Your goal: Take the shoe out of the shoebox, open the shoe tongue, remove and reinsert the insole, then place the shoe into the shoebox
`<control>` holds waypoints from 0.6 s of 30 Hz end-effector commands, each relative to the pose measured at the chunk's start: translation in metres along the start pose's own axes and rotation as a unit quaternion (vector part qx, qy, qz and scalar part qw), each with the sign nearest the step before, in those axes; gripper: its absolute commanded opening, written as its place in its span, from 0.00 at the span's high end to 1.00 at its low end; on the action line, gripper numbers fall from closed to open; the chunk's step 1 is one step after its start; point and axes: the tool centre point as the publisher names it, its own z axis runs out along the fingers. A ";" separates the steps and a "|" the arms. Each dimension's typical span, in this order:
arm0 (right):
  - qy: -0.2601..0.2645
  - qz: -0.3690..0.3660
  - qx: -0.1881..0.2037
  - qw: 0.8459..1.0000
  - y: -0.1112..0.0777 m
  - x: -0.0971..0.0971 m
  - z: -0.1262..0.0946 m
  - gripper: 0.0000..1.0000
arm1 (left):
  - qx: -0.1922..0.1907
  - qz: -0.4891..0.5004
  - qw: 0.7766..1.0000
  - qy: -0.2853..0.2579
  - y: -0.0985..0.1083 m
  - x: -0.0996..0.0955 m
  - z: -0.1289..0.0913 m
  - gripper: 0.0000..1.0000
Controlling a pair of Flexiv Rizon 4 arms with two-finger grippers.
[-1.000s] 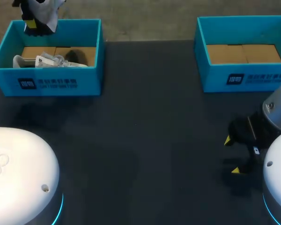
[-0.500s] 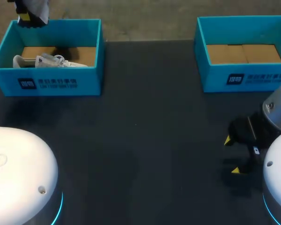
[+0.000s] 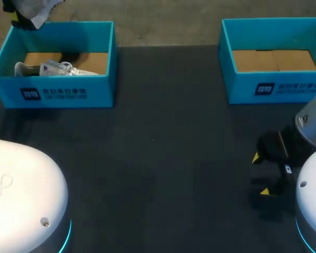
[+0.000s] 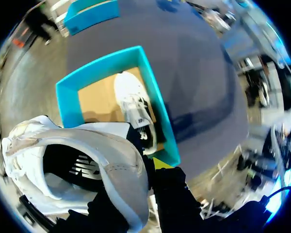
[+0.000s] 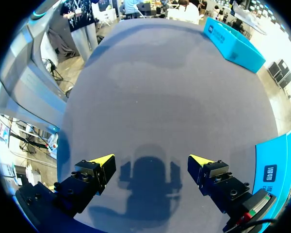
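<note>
You hold the white low-top sneaker (image 4: 87,160) lifted clear above the open teal cardboard shoebox (image 4: 68,90).
Your left gripper (image 4: 148,170) pinches its collar, leaving the opening exposed; your right gripper (image 5: 150,167) hangs spread wide, likely free to assist.

The left shoebox (image 3: 58,97) and right shoebox (image 3: 276,87) are turquoise, floors cardboard-brown; the held shoe (image 4: 111,160) is white, lined black; the table (image 3: 163,147) is dark grey; the right gripper (image 5: 153,161) is black, tipped yellow.

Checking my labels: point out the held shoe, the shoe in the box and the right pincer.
held shoe (image 4: 111,160): left wrist view, white leather side.
shoe in the box (image 3: 57,68): head view, laced upper.
right pincer (image 5: 151,159): right wrist view, midway between its yellow tips.
</note>
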 end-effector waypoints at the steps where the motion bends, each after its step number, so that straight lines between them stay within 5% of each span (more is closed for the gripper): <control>1: -0.002 0.001 0.003 1.000 0.001 0.002 0.000 0.00 | -0.007 0.085 0.996 0.001 0.020 0.000 -0.001 1.00; 18: -0.002 0.001 0.003 1.000 0.001 0.002 0.000 0.00 | -0.044 0.256 0.963 -0.068 0.060 0.029 -0.001 1.00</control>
